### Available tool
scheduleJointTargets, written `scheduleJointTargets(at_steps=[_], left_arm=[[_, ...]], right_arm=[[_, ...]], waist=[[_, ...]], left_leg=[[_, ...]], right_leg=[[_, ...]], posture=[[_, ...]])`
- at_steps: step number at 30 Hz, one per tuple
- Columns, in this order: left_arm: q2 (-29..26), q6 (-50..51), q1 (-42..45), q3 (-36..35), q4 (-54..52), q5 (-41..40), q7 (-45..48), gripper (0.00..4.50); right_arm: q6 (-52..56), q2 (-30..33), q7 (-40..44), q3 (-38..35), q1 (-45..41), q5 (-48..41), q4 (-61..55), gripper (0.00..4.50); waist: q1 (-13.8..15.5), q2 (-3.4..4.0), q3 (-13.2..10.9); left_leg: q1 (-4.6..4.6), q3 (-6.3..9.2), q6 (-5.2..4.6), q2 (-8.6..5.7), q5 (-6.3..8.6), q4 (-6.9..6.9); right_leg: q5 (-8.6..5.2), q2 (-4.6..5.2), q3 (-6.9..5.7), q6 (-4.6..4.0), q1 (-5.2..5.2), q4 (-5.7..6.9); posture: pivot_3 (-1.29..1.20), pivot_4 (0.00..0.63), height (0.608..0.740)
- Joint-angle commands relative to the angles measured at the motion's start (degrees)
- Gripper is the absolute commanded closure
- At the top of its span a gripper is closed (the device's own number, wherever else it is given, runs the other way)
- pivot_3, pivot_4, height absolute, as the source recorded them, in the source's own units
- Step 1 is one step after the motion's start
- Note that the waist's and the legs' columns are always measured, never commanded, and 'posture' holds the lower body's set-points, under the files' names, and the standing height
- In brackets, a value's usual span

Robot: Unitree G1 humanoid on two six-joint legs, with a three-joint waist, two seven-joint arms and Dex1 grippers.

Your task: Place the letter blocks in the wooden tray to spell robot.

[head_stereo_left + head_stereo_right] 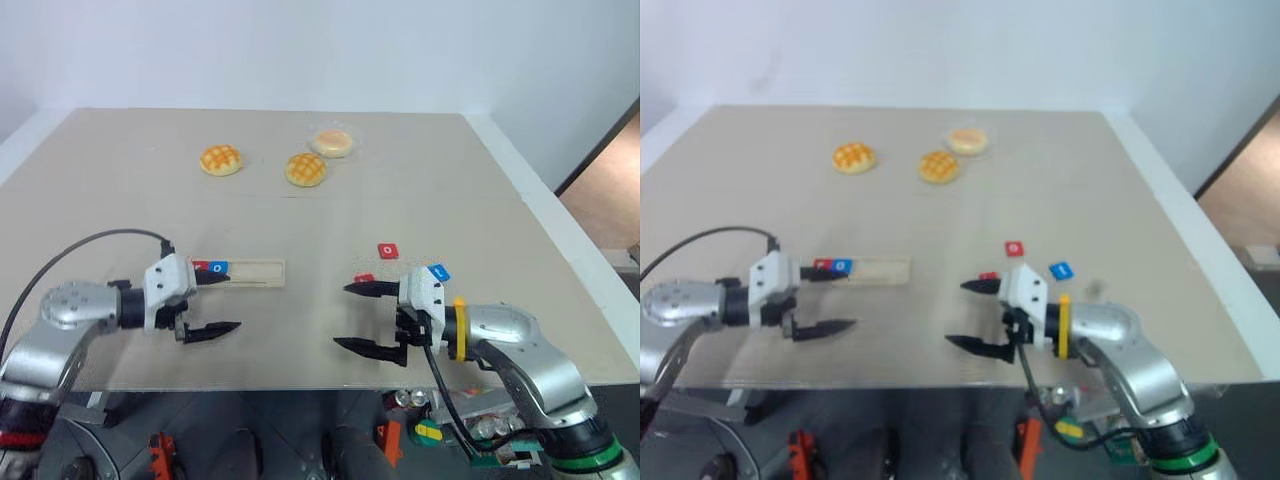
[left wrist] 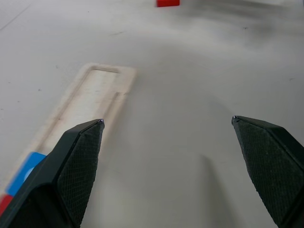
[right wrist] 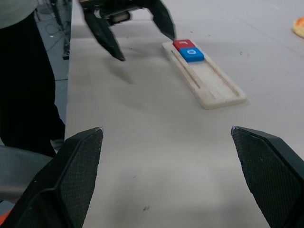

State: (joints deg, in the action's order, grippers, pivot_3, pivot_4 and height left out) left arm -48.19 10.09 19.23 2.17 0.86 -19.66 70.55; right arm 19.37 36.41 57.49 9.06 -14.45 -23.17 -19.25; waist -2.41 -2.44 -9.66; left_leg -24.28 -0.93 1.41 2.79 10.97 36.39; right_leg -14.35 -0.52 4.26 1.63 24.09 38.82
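Pale grooved wooden tray [image 3: 209, 80], square tiles [image 3: 188, 49]

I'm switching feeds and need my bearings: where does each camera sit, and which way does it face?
Head stereo pair: looks forward and down over the beige table; open left gripper and open right gripper show.
Left wrist view: looks along its own fingers at the long pale-wood tray.
Right wrist view: looks across the table at the tray holding a red tile and blue tile, left gripper beyond.
Shared: every view shows the tray.
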Motion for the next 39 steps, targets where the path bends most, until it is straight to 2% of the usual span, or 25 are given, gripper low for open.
scheduleJointTargets(at_steps=[1,4,6,10,16,22,30,34,39], left_arm=[[1.4,-5.4,9.5,3.8,12.9,4.5,5.3,0.0],[5.6,-8.7,21.2,6.6,28.0,7.7,8.5,0.0],[7.1,-10.6,25.2,7.3,34.7,9.1,10.3,0.0],[9.3,-14.8,31.7,8.3,46.9,12.3,13.7,0.0],[11.5,-21.3,38.3,9.3,58.3,16.7,16.4,0.0],[13.7,-25.2,42.2,9.0,64.7,20.0,16.6,0.0],[14.9,-26.9,42.4,9.4,66.7,23.0,18.7,0.0],[14.5,-28.2,42.0,9.7,68.7,25.4,16.3,0.0],[14.2,-28.5,41.8,9.7,69.6,26.4,15.9,0.0]], right_arm=[[-3.3,-1.4,0.8,0.5,-3.6,1.7,3.3,0.03],[-4.8,-2.8,0.5,1.3,-5.4,3.0,5.3,0.03],[-5.1,-3.1,0.3,1.4,-5.2,3.3,5.4,0.03],[-5.4,-3.1,-0.6,1.3,-3.1,4.1,4.0,0.03],[-4.7,-2.6,-2.1,0.5,-0.1,4.3,1.2,0.03],[-4.9,-2.0,-3.2,-0.2,1.1,4.7,0.6,0.03],[-4.6,-2.3,-5.0,-0.8,1.8,4.5,-0.2,0.03],[1.3,-8.1,-10.7,-5.5,-1.5,-3.5,-1.6,0.03],[1.4,-7.9,-10.3,-5.5,-2.0,-3.3,-2.4,0.03]], waist=[[0.0,-0.01,0.0],[0.2,-0.02,0.0],[0.4,-0.02,0.0],[-0.1,-0.02,0.0],[-0.1,-0.03,0.0],[-0.1,-0.03,0.0],[-0.2,-0.03,0.0],[-0.2,-0.03,0.0],[-0.2,-0.06,0.0]], left_leg=[[-0.03,0.02,0.0,-0.01,0.0,0.0],[-0.05,0.04,-0.01,-0.01,0.0,0.01],[-0.13,0.11,-0.01,-0.02,0.0,0.06],[-0.2,0.09,-0.12,-0.02,0.08,0.05],[-0.29,0.26,-0.13,-0.02,0.09,0.08],[-0.28,0.26,-0.09,-0.02,0.06,0.19],[-0.28,0.27,-0.08,-0.02,0.05,0.21],[-0.26,0.29,-0.08,0.0,0.05,0.2],[-0.14,0.31,-0.1,0.01,-0.01,0.21]], right_leg=[[0.01,-0.01,-0.02,0.03,0.01,0.01],[0.01,-0.04,-0.03,0.07,0.0,0.06],[0.01,-0.07,-0.06,0.08,0.07,0.1],[-0.06,-0.09,0.0,0.13,0.17,0.14],[-0.1,-0.1,-0.14,0.09,0.2,0.2],[0.0,-0.1,-0.13,0.12,0.16,0.22],[0.01,-0.11,-0.12,0.12,0.16,0.23],[0.02,-0.14,-0.12,0.1,0.16,0.28],[0.09,-0.15,-0.14,0.08,0.04,0.32]], posture=[[0.0,0.15,0.74],[0.0,0.15,0.74],[0.0,0.15,0.74],[0.0,0.15,0.74],[0.0,0.15,0.74],[0.0,0.15,0.74],[0.0,0.15,0.74],[0.0,0.15,0.74],[0.0,0.15,0.74]])
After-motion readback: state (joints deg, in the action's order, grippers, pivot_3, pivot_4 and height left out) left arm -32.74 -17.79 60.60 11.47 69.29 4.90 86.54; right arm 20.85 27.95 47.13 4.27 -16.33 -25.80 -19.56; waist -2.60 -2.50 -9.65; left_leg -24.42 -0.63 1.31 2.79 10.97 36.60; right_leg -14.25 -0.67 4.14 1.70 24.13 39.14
